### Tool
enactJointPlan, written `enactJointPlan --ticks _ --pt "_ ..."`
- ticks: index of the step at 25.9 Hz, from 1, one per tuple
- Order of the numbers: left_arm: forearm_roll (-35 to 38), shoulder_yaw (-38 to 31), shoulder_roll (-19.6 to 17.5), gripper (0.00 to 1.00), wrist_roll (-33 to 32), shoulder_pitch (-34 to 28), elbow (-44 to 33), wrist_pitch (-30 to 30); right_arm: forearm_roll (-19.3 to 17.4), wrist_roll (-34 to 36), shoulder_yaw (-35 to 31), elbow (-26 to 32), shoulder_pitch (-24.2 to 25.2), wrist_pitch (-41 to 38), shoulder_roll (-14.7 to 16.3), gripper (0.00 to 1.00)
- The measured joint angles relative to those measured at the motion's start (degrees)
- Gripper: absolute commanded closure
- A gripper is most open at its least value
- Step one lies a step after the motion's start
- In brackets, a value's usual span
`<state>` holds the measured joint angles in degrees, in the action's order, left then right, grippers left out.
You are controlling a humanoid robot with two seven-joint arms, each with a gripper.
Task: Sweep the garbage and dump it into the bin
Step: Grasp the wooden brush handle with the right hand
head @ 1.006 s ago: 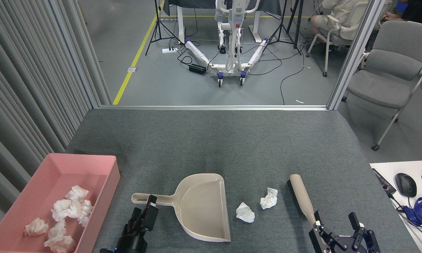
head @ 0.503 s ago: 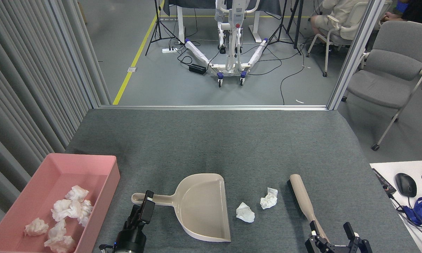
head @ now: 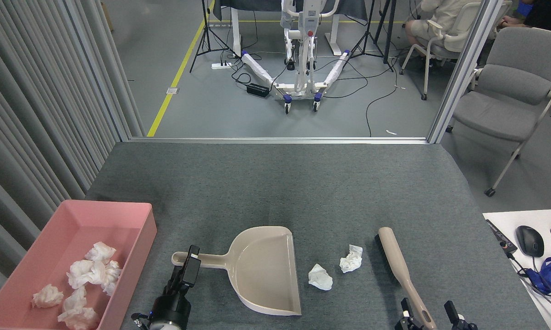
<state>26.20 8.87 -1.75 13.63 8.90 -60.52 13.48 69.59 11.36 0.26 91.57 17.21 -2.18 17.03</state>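
Two wads of garbage (head: pixel 333 269) are lying on the mat between the dustpan (head: pixel 266 270) and the brush (head: pixel 401 268), right of the bin (head: pixel 133 220). My right gripper (head: pixel 429 316) is standing open astride the brush handle, gripping nothing. My left gripper (head: pixel 188 270) is hovering at the dustpan handle; I cannot tell its opening. An off-centre grasp risks the brush twisting, scattering wads past the pan.
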Motion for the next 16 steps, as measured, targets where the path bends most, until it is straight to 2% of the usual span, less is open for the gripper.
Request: enactJointPlan --ticks 10,16 --pt "-0.01 -0.27 0.65 0.16 0.09 0.90 2.15 1.24 0.18 0.00 0.66 -2.96 -0.47 0.57 -1.20 0.02" --pt "-0.01 -0.41 0.88 0.28 0.18 1.11 2.61 1.68 0.19 0.12 1.19 -4.02 -0.93 0.78 -1.54 0.02"
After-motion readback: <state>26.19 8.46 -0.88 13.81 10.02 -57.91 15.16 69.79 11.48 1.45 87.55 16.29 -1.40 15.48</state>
